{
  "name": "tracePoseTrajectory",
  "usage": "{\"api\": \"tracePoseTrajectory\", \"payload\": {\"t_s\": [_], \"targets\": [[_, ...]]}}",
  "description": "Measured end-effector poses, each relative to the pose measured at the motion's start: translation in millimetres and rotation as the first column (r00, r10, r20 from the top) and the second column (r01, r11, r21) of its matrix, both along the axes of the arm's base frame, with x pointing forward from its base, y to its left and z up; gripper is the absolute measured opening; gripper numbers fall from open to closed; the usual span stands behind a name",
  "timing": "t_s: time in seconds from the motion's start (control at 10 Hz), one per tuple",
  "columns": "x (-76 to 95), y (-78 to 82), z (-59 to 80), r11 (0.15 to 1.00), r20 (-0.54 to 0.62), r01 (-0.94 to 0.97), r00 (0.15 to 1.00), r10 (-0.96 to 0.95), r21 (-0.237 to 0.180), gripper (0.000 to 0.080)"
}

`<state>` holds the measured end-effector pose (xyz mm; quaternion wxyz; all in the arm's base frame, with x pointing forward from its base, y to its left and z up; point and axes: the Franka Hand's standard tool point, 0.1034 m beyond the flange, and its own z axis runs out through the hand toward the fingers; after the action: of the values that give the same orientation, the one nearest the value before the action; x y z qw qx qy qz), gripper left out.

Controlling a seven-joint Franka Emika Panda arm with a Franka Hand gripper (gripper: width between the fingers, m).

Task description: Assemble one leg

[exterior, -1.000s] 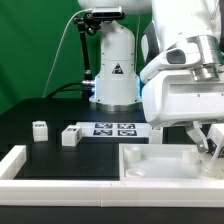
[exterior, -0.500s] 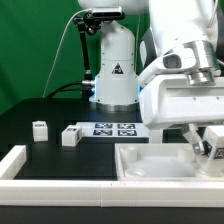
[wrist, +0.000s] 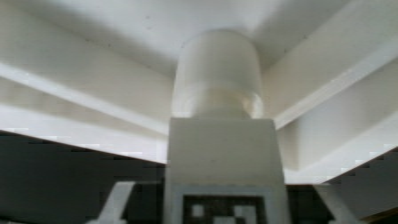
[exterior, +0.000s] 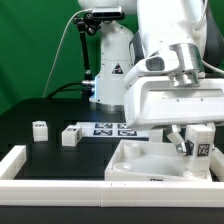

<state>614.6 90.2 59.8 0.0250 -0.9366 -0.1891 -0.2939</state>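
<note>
So, the gripper (exterior: 197,150) has the leg (exterior: 204,152) in it. The fingers look pinched on the leg's sides, w/ its black & white tag facing out in the exterior view. In the wrist view the leg (wrist: 222,150) fills the middle: a square block w/ the tag near the camera & the panel's round corner post at the far end. You can see the finger pads there on both sides of the leg, which fits the pinch in the exterior view.

The leg stands in a corner of the white panel (exterior: 135,168), at the exterior view's right side of it. In the wrist view the leg's end sits on the panel's round corner post.

Step in hand, I think: turn the leg tight in its hole in a corner of the panel.

Next move prob needs:
- let go of the leg, it's already in the hole
- keep the leg straight up, not tipped
- grip it again, then turn it till it sits tight
- hold the pinch firm so the leg can't slip

Other stuff: two small white blocks (exterior: 39,129) (exterior: 70,135) sit well apart from the arm on the black table (exterior: 60,152), near the marker board (exterior: 112,128).
</note>
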Motion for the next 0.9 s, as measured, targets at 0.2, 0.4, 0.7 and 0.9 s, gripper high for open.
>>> {"api": "tracePoseTrajectory", "payload": {"t_s": [0.2,0.4,0.7,0.9], "targets": [[-1.1,0.0,-2.5,1.0,-0.017,-0.002,1.0,0.002,-0.001,0.045],[-1.3,0.0,-2.8,1.0,-0.017,-0.002,1.0,0.002,-0.001,0.0576],[-1.3,0.0,-3.0,1.0,-0.018,-0.002,1.0,0.002,-0.001,0.0646],[-1.4,0.0,-3.0,1.0,-0.019,-0.002,1.0,0.002,-0.001,0.0649]]}}
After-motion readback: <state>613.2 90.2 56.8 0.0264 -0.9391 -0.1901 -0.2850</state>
